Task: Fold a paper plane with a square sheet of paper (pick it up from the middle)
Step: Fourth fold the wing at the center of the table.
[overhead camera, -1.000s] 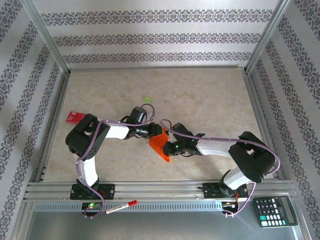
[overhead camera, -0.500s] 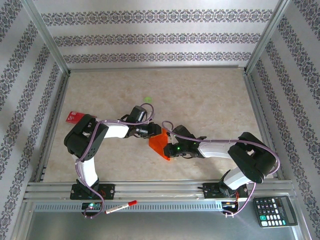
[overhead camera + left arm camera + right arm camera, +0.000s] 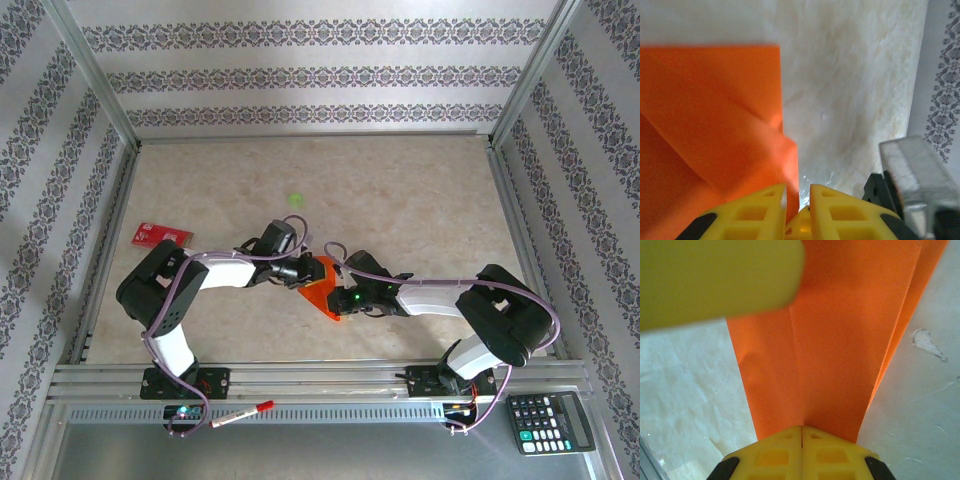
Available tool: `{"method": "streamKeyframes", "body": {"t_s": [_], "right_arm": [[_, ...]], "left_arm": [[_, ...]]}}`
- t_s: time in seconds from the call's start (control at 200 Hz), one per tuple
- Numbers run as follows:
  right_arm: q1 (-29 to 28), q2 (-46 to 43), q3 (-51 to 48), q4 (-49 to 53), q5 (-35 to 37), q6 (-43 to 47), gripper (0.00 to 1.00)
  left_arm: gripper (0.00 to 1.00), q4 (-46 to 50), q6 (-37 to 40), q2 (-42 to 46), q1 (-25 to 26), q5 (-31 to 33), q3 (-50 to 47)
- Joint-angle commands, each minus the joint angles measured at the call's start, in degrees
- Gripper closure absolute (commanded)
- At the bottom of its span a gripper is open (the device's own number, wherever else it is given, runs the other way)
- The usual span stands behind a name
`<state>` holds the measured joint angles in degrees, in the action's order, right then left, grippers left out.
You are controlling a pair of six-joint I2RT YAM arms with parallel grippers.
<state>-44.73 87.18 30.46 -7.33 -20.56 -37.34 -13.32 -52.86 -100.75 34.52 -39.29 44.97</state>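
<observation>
The orange sheet of paper (image 3: 320,286), already creased and folded, is lying on the beige table (image 3: 420,190) just below the middle of the top view, with both arms meeting over it. The right gripper (image 3: 338,300) is reaching in from the right and clamping the sheet's lower end. In the right wrist view its yellow fingers (image 3: 785,441) are pressing flat together, and the paper is fanning out from between them toward the top of the frame. The left gripper (image 3: 303,272) is sitting at the sheet's upper left edge. In the left wrist view its fingers (image 3: 775,200) are standing narrow, with a folded flap running down into the slit between them. Whether they are actually pinching it I cannot tell. A small red card (image 3: 160,234) is lying at the table's left, and a green spot (image 3: 295,199) is showing above the arms, both well apart from the paper
</observation>
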Motion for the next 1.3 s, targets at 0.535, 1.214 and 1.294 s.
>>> {"method": "streamKeyframes", "body": {"t_s": [0.535,1.214,1.294], "right_arm": [[-0.18,3.40,-3.72,8.68,0.69,1.04,1.00],[-0.34,3.61,-3.58,8.17,1.23,0.60,1.00],[-0.27,4.18,-3.13,8.25,0.97,0.95,1.00]], "left_arm": [[0.90,7.88,6.29,-8.11,-5.19,1.98,6.47],[0.82,5.11,3.53,-1.96,-2.75,-0.37,6.14],[0.83,4.67,4.18,-5.26,-2.92,-0.71,7.07]]}}
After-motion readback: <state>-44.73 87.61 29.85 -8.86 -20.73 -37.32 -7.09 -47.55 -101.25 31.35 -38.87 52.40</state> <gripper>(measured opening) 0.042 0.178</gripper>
